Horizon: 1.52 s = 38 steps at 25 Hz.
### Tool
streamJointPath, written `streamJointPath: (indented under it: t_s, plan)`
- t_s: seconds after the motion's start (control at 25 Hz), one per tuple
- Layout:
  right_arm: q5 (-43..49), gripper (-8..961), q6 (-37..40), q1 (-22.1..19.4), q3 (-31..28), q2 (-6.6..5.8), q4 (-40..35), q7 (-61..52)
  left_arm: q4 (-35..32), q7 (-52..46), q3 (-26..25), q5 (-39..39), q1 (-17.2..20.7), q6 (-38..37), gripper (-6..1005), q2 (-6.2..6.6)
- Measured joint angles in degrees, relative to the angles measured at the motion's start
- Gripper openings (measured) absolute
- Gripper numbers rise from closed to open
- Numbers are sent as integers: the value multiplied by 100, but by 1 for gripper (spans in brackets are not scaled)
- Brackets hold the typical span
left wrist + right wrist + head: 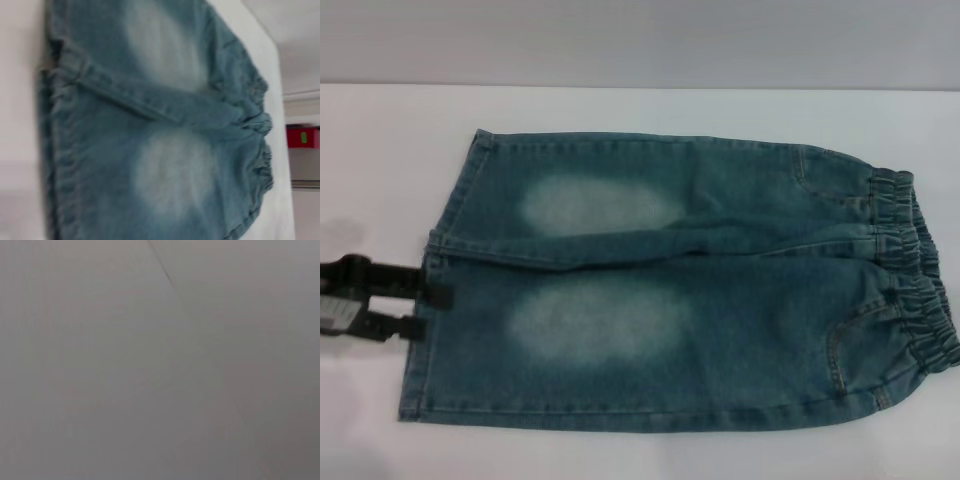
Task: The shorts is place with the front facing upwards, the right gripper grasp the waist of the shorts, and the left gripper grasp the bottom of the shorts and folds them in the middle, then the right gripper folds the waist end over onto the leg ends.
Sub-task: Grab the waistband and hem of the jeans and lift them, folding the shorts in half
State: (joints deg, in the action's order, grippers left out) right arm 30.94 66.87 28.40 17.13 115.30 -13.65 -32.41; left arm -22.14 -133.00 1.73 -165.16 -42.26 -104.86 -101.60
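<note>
White table (640,110), bare margins all round. Denim shorts (670,290) flat, front up, long axis left-right: waist (920,270) right, leg ends (425,310) left. Left gripper (425,310), fingers parted, at the near leg's hem edge. Right gripper not in view.

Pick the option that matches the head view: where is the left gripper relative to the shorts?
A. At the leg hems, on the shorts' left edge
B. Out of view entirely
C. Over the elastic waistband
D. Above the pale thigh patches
A. The left gripper reaches in from the left with its two black prongs apart at the bottom of the shorts, far from the gathered waistband.
</note>
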Motion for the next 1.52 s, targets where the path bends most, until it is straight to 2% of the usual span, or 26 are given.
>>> streamJointPath:
  t_s: [0.16, 0.4, 0.6, 0.88, 1.48, 1.52]
  plan:
    - [0, 654, -43, -8, 0, -12, -4, 8, -107, -169, 200, 0, 189, -30, 821, 48]
    - [7, 655, -62, -10, 45, -42, 24, 8, -181, -235, 205, -1, 294, 30, 821, 0]
    - [15, 655, -69, -7, 50, -44, 28, 8, -181, -309, 578, -2, 352, 169, 820, -96]
    - [18, 654, -71, 15, 61, -57, 30, 7, -194, -312, 724, 1, 455, 260, 820, -180]
    - [27, 655, -70, 25, 79, -70, 35, 7, -239, -314, 792, -9, 622, 344, 819, -195]
    - [26, 655, -70, 25, 79, -70, 37, 7, -239, -314, 853, -6, 627, 378, 819, -225]
